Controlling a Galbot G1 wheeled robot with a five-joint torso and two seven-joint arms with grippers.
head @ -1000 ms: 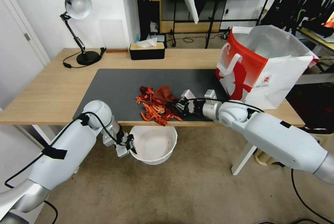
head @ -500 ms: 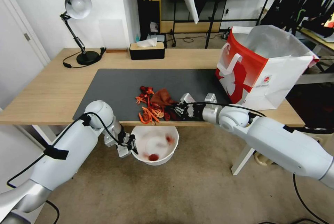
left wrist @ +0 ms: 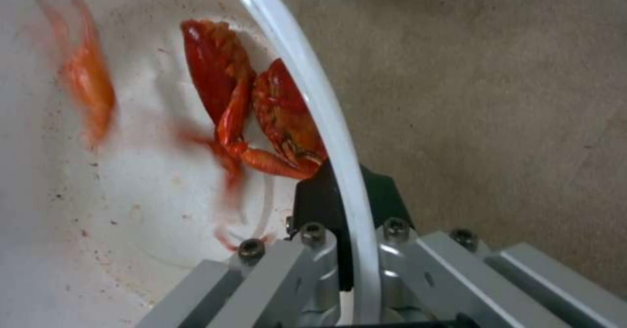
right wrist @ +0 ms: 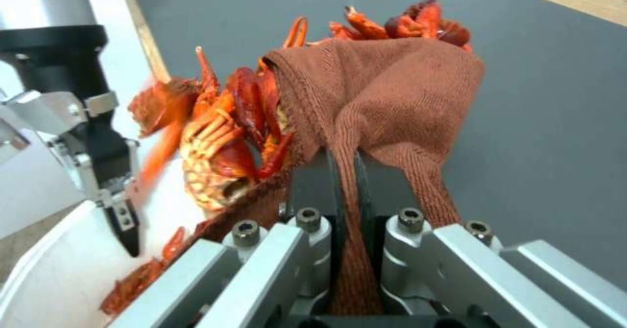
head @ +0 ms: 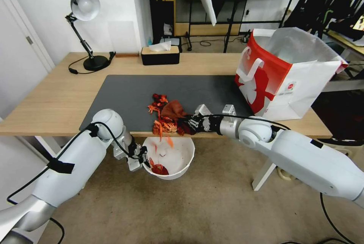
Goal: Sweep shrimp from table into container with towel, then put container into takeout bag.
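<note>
The rust-brown towel is pinched in my right gripper, which lies low over the front edge of the table. It presses against a pile of red-orange shrimp at the edge of the dark mat. My left gripper is shut on the rim of the white container, held below the table edge. A few shrimp lie inside it and others are falling. The red and white takeout bag stands open at the table's right end.
A black tissue box and a desk lamp stand at the table's far side. Carpeted floor lies beneath the container. Racks and cables fill the room behind.
My right gripper has pushed the towel and shrimp leftward toward the table edge. Shrimp have dropped off into the container, which was empty a second ago.
</note>
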